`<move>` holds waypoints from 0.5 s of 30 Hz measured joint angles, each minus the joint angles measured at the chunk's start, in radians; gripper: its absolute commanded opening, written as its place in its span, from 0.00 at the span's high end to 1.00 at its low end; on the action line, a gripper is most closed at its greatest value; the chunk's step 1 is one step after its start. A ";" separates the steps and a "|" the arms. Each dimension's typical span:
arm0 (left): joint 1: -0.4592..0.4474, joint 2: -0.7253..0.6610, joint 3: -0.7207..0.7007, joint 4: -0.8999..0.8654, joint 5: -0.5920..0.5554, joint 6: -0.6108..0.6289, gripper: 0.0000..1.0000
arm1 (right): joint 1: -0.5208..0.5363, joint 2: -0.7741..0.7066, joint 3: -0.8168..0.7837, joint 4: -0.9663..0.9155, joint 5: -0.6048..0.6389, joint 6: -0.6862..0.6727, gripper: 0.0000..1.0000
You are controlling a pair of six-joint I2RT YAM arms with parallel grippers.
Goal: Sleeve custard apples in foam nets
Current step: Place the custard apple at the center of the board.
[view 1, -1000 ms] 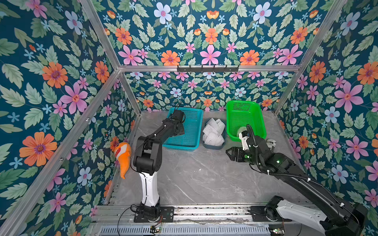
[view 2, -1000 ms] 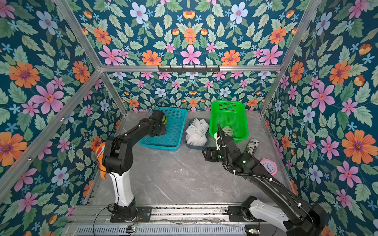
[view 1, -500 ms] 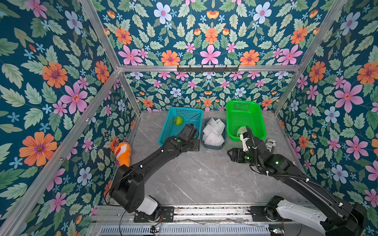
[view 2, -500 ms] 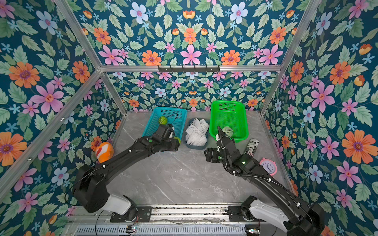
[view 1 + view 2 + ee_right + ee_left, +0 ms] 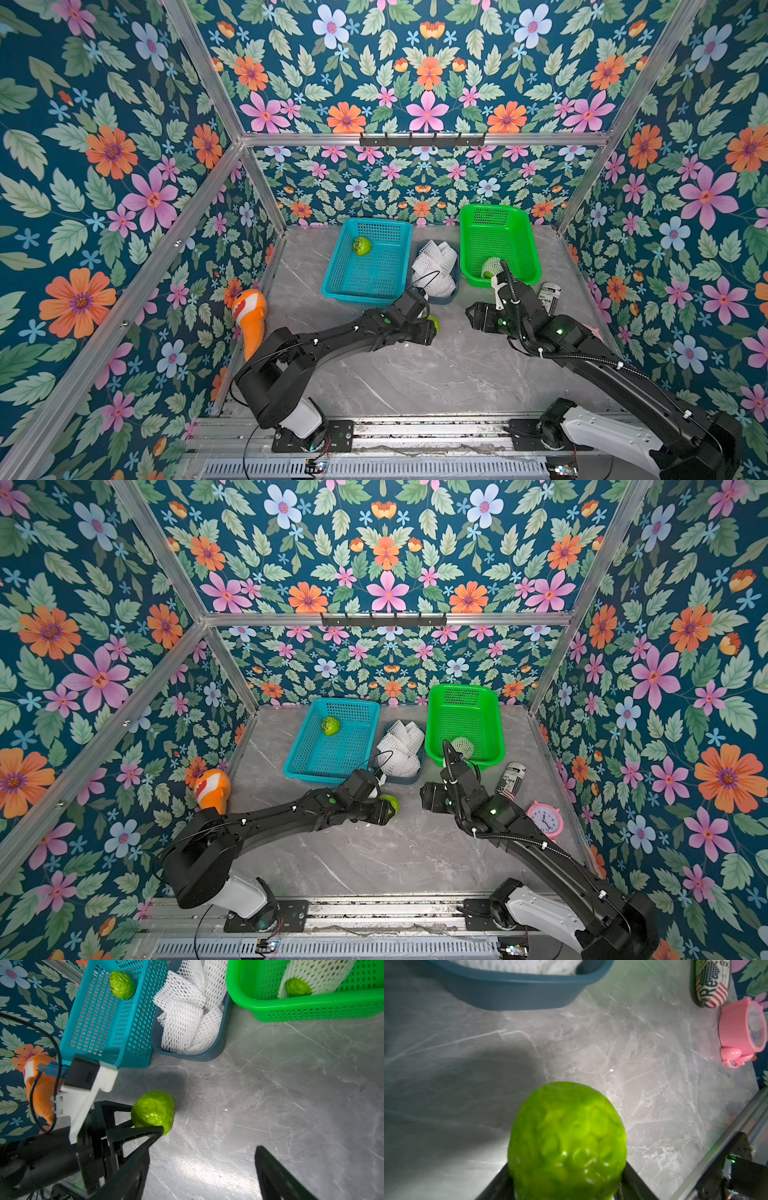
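Observation:
My left gripper (image 5: 432, 328) is shut on a bumpy green custard apple (image 5: 433, 321), held above the grey table just in front of the tray of white foam nets (image 5: 436, 266). In the left wrist view the fruit (image 5: 566, 1142) fills the space between the black fingers. My right gripper (image 5: 471, 318) stands open and empty a short way to the right, facing the fruit (image 5: 153, 1111). A second custard apple (image 5: 362, 246) lies in the teal basket (image 5: 328, 286). A third (image 5: 297, 986), sleeved in a net (image 5: 318, 974), lies in the green basket (image 5: 528, 249).
An orange clownfish toy (image 5: 249, 311) leans at the left wall. A printed can (image 5: 548, 296) and a pink alarm clock (image 5: 545, 817) lie by the right wall. Floral walls close in three sides. Both baskets and the net tray line the back.
My left arm has swung from the teal basket down to the table's middle, carrying a custard apple. The right arm has barely moved.

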 measured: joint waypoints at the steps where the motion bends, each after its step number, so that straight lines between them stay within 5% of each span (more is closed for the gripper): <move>1: -0.005 0.009 0.005 0.002 -0.001 0.000 0.41 | -0.001 0.001 0.000 0.000 0.000 0.000 0.20; 10: -0.049 0.096 0.028 -0.013 0.004 0.020 0.38 | -0.011 0.021 -0.009 0.002 -0.001 0.000 0.19; 15: -0.065 0.123 0.040 -0.026 -0.003 0.026 0.26 | -0.018 0.026 -0.007 0.002 -0.004 -0.001 0.19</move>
